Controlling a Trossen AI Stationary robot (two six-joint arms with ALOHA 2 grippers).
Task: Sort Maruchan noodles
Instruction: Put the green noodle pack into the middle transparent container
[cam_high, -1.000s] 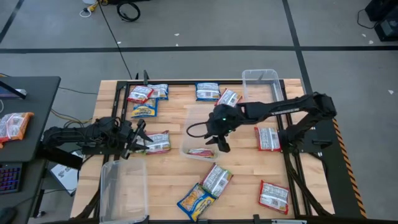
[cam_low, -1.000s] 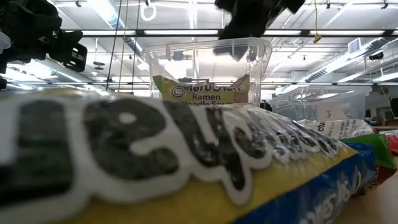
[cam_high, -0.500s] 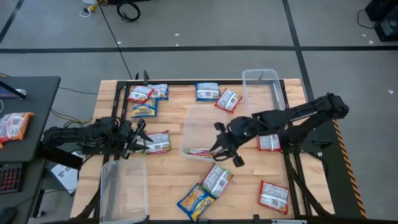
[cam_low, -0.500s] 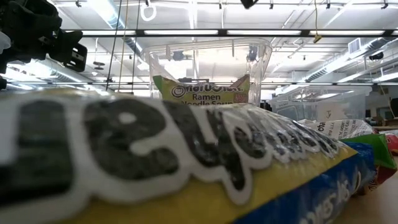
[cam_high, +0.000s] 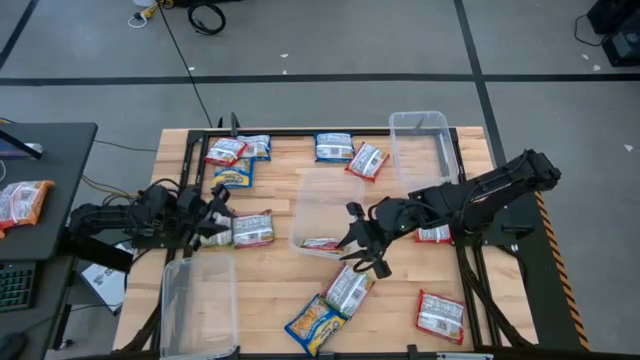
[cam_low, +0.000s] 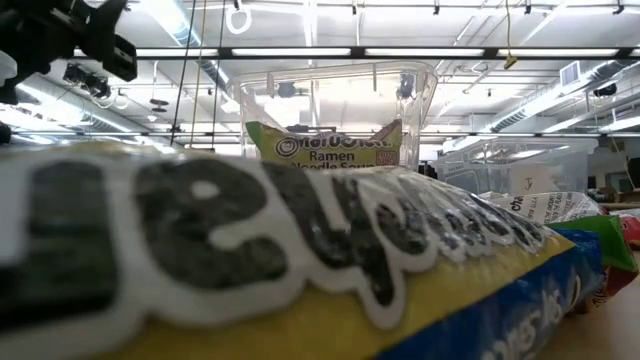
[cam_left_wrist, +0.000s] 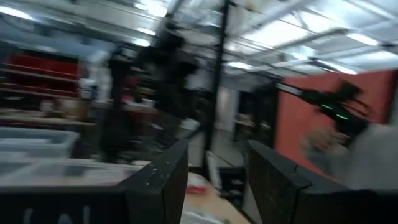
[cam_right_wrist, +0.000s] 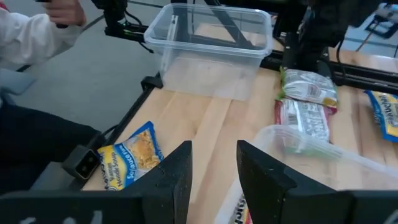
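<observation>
The right gripper (cam_high: 362, 258) has been moved away from the middle tub (cam_high: 322, 205) and is now held high over the table, just past the tub's near corner. A moment ago it was above the tub. Its fingers (cam_right_wrist: 171, 180) are spread apart and nothing is held between them. One packet (cam_high: 322, 243) is seen lying inside the middle tub, just behind the open fingers. It looks as if that packet has been dropped there, so one piece of sorting seems to be done.

Right in front of the right fingers a silvery packet (cam_high: 348, 288) is lying on the wood. A blue and yellow packet (cam_high: 313, 325) is touching it on the far side from the fingers. The silvery one is probably the next to be picked up.

The left gripper (cam_high: 212, 222) has been pulled back a little. Its fingers (cam_left_wrist: 158, 180) are apart and empty. A red and white packet (cam_high: 250, 229) is lying just beside their tips, not held.

Many more packets are still spread over the table (cam_high: 275, 165), some well apart from both grippers. Two other clear tubs, the far tub (cam_high: 420, 135) and the near tub (cam_high: 197, 305), look empty. Most of the sorting is still to be done.
</observation>
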